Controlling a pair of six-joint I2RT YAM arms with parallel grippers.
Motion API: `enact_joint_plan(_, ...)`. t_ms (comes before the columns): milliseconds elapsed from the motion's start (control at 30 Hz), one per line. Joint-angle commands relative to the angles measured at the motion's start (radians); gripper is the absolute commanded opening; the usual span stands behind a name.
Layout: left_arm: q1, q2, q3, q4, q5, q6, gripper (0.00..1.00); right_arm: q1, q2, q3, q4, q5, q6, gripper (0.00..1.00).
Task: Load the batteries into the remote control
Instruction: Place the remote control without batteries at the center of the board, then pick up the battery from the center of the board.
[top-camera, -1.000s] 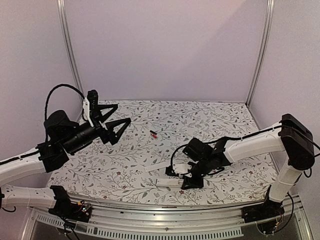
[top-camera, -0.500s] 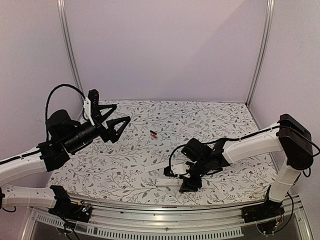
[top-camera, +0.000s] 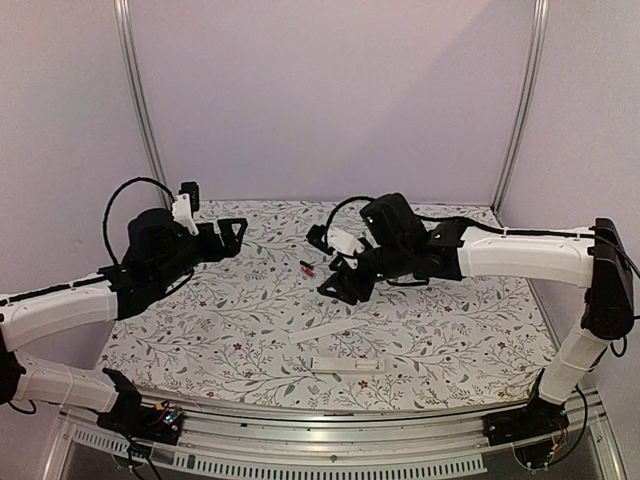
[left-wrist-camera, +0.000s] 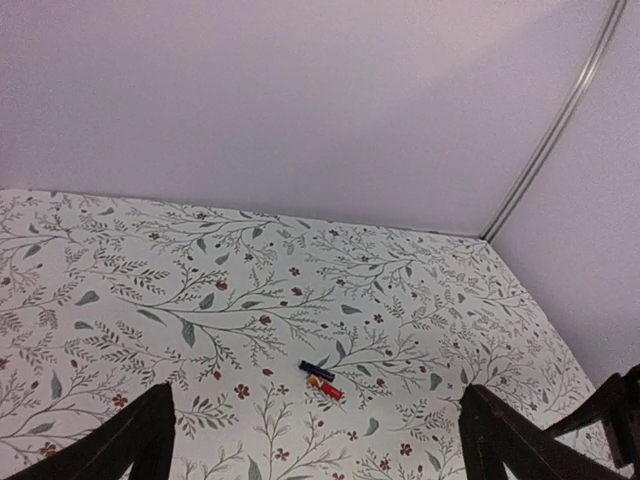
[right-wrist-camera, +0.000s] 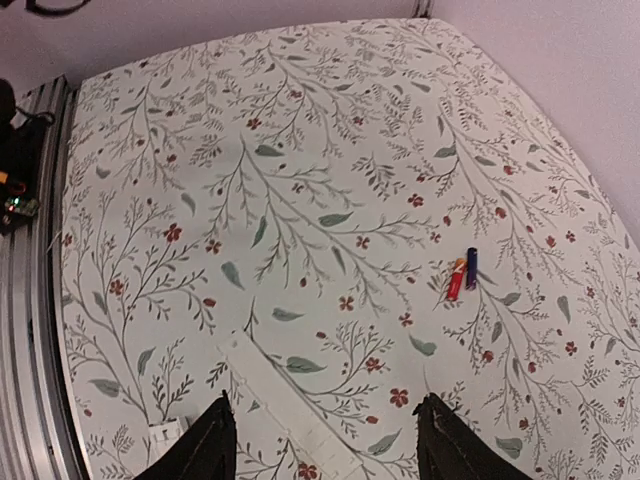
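Observation:
Two batteries (top-camera: 308, 268), one dark and one red, lie side by side on the floral cloth at mid-back. They also show in the left wrist view (left-wrist-camera: 322, 378) and the right wrist view (right-wrist-camera: 462, 272). The white remote control (top-camera: 347, 364) lies flat near the front edge; only its corner (right-wrist-camera: 165, 436) shows in the right wrist view. My right gripper (top-camera: 345, 284) is open and empty, hovering just right of the batteries. My left gripper (top-camera: 226, 238) is open and empty, up at the left and facing the batteries.
A thin white cover strip (top-camera: 322, 331) lies slantwise between the batteries and the remote; it also shows in the right wrist view (right-wrist-camera: 285, 400). Metal rail (top-camera: 330, 462) runs along the front edge. Lilac walls close the back and sides.
My right arm has left the remote at the front and swung up and back to beside the batteries. The remote stays put. My left gripper has turned and shifted slightly towards the back.

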Motion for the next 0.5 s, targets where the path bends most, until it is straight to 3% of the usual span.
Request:
enact_joint_plan(0, 0.048, 0.107, -0.031, -0.011, -0.079, -0.181, 0.97, -0.045, 0.120, 0.183, 0.084, 0.200, 0.203, 0.60)
enact_joint_plan(200, 0.053, 0.228, -0.028, -0.011, -0.087, -0.241, 0.96, -0.114, 0.407, 0.440, 0.091, 0.213, 0.252, 0.58)
enact_joint_plan(467, 0.053, 0.300, -0.069, 0.012, -0.107, -0.272, 0.95, -0.135, 0.727, 0.778, -0.069, 0.203, 0.248, 0.46)
